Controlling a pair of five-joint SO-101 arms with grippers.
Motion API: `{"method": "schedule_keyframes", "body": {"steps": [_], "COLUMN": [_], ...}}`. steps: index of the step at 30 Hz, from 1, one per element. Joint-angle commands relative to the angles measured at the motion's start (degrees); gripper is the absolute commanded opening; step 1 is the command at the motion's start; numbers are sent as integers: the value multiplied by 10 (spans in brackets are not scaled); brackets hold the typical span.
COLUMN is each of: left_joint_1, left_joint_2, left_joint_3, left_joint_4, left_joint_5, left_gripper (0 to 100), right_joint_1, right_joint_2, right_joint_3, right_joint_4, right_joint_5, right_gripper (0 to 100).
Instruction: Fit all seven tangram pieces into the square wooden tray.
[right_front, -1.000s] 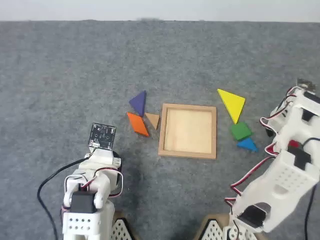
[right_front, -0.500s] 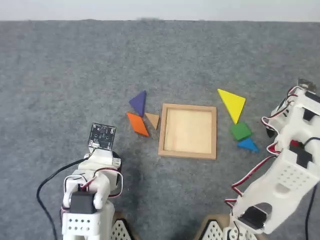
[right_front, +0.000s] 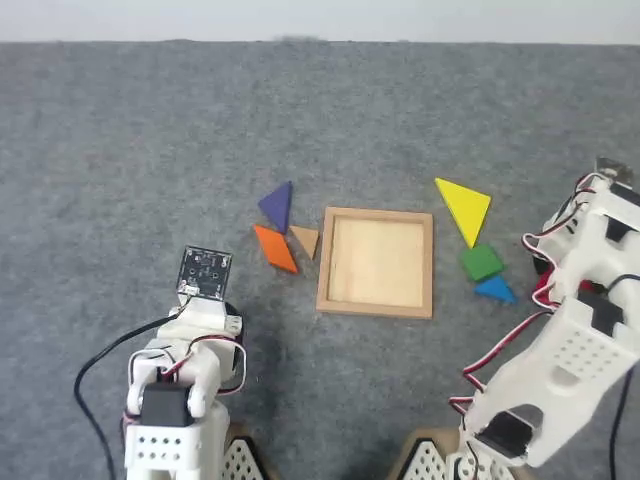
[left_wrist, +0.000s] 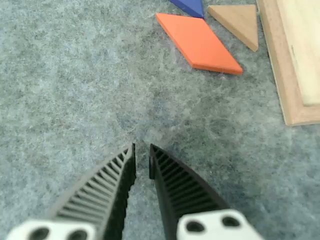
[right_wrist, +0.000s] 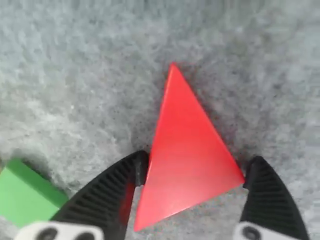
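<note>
Pieces lie on the grey tabletop (right_front: 150, 130) on both sides of the square wooden tray (right_front: 324, 262), whose floor we see bare. On one side, just beside the tray's rim, sits the small tan triangle (right_front: 305, 240), with the orange parallelogram (right_front: 274, 247) next to it and the purple triangle (right_front: 277, 205) close by. On the other side we find the big yellow triangle (right_front: 463, 207), the green square (right_front: 481, 262) at its tip and the blue triangle (right_front: 494, 289) against the square. The right claw (right_wrist: 195, 167) is spread wide and straddles the red triangle (right_wrist: 185, 135), which lies flat on the tabletop near the green square. One finger (right_wrist: 125, 180) lies against the piece's edge, the other stands just beside its corner. The left claw (left_wrist: 141, 146) points down at bare felt, away from the orange parallelogram, its fingers drawn nearly together with nothing between them.
</note>
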Motion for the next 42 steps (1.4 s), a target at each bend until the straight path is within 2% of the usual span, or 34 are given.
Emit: {"method": "schedule_keyframes", "body": {"steps": [1, 18, 31, 33, 35, 38, 42], "left_joint_1": [-3, -3, -3, -3, -3, -3, -3], "left_joint_2": [-10, -10, -10, -10, -10, -10, -10], "left_joint_3": [-3, -3, -3, -3, -3, -3, -3], "left_joint_4": [3, 3, 3, 3, 3, 3, 3], "left_joint_5": [-4, -4, -4, -4, -4, -4, -4], "left_gripper": [47, 47, 47, 47, 47, 47, 47], "right_joint_1": [7, -12, -175, -160, -116, -64, -41], "right_joint_2": [11, -159, -282, -291, -291, -276, -236], "right_joint_3": [-11, -8, -7, -6, 2, 47, 113], "right_joint_4": [5, 104, 185, 203, 200, 143, 39], "right_joint_5": [6, 26, 8, 7, -1, -25, -38], "right_gripper": [266, 266, 268, 274, 310, 353, 300]}}
